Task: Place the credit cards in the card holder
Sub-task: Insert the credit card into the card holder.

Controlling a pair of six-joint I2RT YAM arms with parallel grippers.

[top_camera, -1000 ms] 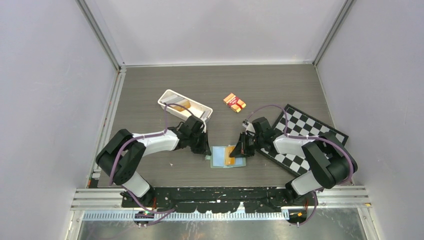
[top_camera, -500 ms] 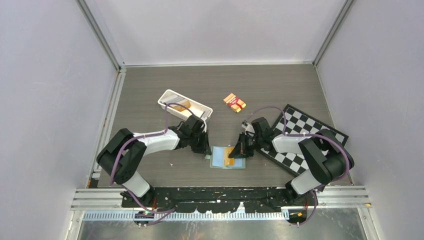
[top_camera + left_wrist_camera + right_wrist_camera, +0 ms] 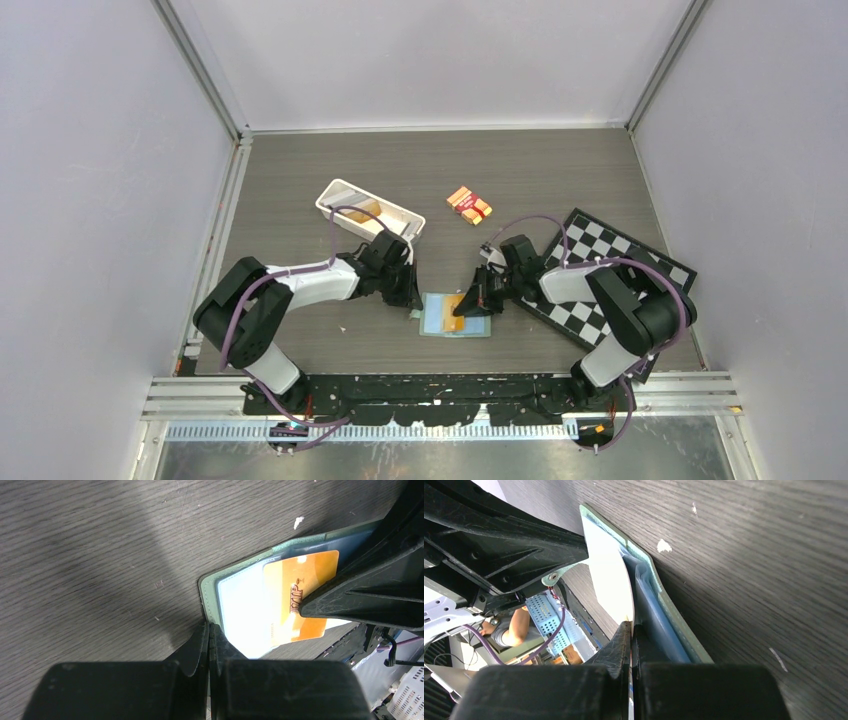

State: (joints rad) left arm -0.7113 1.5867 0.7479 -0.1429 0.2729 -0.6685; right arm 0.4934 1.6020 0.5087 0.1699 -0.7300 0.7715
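Looked down from the top camera. Saw the green card holder point(image 3: 436, 324) lying open and flat on the dark wood table point(image 3: 300, 170), near the front middle, between the two grippers. Saw an orange credit card point(image 3: 457, 314) across its middle. Found the left gripper point(image 3: 410, 298) at the holder's left edge and the right gripper point(image 3: 472, 303) at the card's right side. Could not tell from up there how the fingers stood. Spotted a white tray point(image 3: 335, 196) farther back on the left, an orange-and-red packet point(image 3: 469, 204) farther back in the middle, and a checkerboard point(image 3: 600, 250) on the right, under the right arm.

Looked through the left wrist camera. Saw the left gripper point(image 3: 209, 630) with both fingers pressed tight together, tips touching the holder's green edge point(image 3: 206, 592). Could not tell if any bit of the holder was pinched there. Saw the orange card point(image 3: 300, 580), marked VIP, lying over the pale blue pocket. Could not tell if its left end was inside. Saw a black finger of the right gripper across the card's right end.

Looked through the right wrist camera. Saw the right gripper point(image 3: 631, 625) with fingers closed on the card's thin edge point(image 3: 610, 580), pale from this side. Saw the card lifted a little off the blue-grey pocket, just beside the green rim point(image 3: 674, 625) resting on the table.
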